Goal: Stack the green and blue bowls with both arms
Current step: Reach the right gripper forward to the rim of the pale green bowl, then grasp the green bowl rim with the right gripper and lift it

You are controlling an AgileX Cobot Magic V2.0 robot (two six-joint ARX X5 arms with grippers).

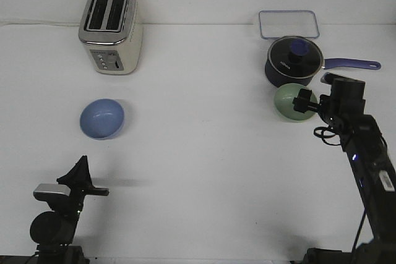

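The light blue bowl [102, 118] sits upright on the white table at the left, below the toaster. The pale green bowl [291, 103] sits at the right, just in front of the dark blue saucepan. My right gripper [304, 101] is at the green bowl's right rim, its fingers over the edge; they are open, not closed on it. My left gripper [80, 166] is low at the front left, well short of the blue bowl, its fingers together in a point and holding nothing.
A cream and silver toaster [111, 29] stands at the back left. A dark blue lidded saucepan [294, 60], handle pointing right, touches or nearly touches the green bowl. A clear rectangular container [289, 24] lies behind it.
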